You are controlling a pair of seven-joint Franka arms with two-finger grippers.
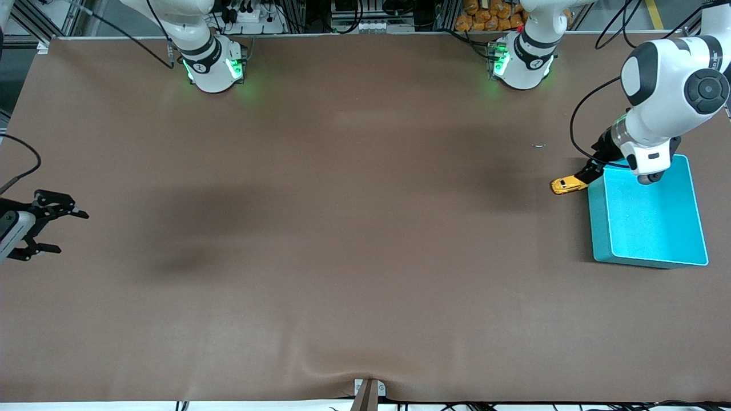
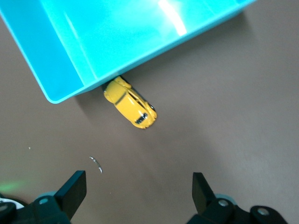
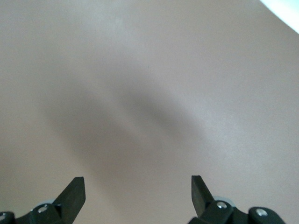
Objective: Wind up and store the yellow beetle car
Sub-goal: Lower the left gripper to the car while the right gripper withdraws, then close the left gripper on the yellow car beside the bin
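Surface (image 1: 342,285): brown mat, a ripple at its camera-side edge beside a small bracket (image 1: 368,394), which lies nearest the front camera.

My right gripper (image 1: 63,231): at the right arm's end of the surface, high over bare mat. Fingers spread wide, nothing between them. In the right wrist view my gripper (image 3: 138,189) shows both fingertips (image 3: 74,191) apart, with only mat and a soft shadow under them. This arm is moving.

Mid-surface: broad dim shadows on the mat, no objects.

Small thin scrap (image 1: 538,145): lies on the mat toward the left arm's end, farther from the front camera than the car. Too small to identify; possibly a bit of wire. Left wrist view shows it as a pale curved sliver (image 2: 96,164).

The yellow beetle car (image 1: 567,185): on the mat, on its wheels, just beside the teal bin (image 1: 651,260), at the bin's corner farthest from the camera. In the left wrist view the car (image 2: 131,102) has one end tucked against the bin's outer wall (image 2: 56,79); touching, as far as I can judge.

My left gripper (image 1: 591,171): over the car and the bin's corner. Fingers spread, pinching nothing; in the left wrist view my gripper (image 2: 138,189) stands clear of the car.

Teal bin: upright, open top.
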